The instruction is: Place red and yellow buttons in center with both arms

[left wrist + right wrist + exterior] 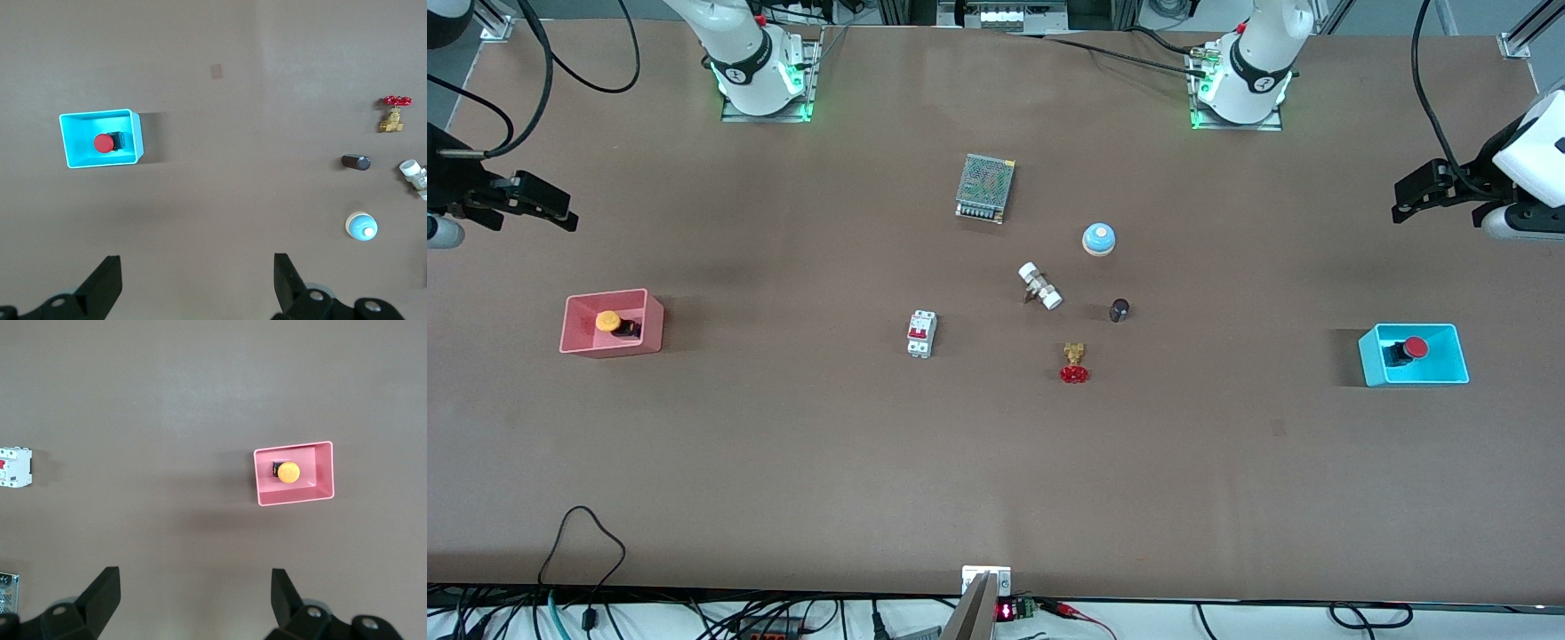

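The red button (1414, 348) lies in a blue bin (1369, 363) toward the left arm's end of the table; the left wrist view also shows this red button (103, 143) inside the blue bin (137, 133). The yellow button (609, 322) lies in a pink bin (605, 298) toward the right arm's end; the right wrist view shows that yellow button (288, 471) too. My left gripper (1405, 200) hangs open and empty over bare table by its end, apart from the blue bin. My right gripper (560, 209) hangs open and empty over the table by its end, apart from the pink bin. The center (978, 302) is brown tabletop.
Around the middle lie a metal power supply (985, 188), a blue-domed bell (1099, 239), a white-capped fitting (1040, 285), a small dark cylinder (1120, 309), a red handwheel valve (1075, 364) and a white circuit breaker (921, 334).
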Controlling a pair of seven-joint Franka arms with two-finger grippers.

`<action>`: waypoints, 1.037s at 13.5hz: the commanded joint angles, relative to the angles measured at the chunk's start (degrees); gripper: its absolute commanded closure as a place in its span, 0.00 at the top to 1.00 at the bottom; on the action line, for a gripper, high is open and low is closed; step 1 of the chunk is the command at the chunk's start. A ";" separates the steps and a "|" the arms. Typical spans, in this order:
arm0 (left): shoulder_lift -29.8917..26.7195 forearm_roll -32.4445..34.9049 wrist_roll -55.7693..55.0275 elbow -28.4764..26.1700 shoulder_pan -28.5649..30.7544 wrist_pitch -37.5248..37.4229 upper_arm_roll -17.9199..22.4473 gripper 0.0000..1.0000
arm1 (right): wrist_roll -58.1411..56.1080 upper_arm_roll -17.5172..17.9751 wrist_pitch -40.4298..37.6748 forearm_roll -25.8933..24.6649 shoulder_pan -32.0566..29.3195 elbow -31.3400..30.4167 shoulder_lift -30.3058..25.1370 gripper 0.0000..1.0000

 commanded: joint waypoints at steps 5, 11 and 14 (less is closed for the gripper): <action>0.42 0.08 0.11 1.38 0.16 -1.17 0.31 1.00 | -0.47 0.30 0.09 0.58 -0.22 0.20 4.38 1.00; 4.89 -0.18 -0.50 1.72 1.64 -2.74 0.66 1.00 | 0.15 -0.14 2.19 -0.30 -1.18 0.11 10.01 1.00; 8.32 0.08 -0.68 5.06 3.23 -4.95 0.75 1.00 | 0.15 -0.23 5.52 -0.74 -3.03 -0.24 13.08 1.00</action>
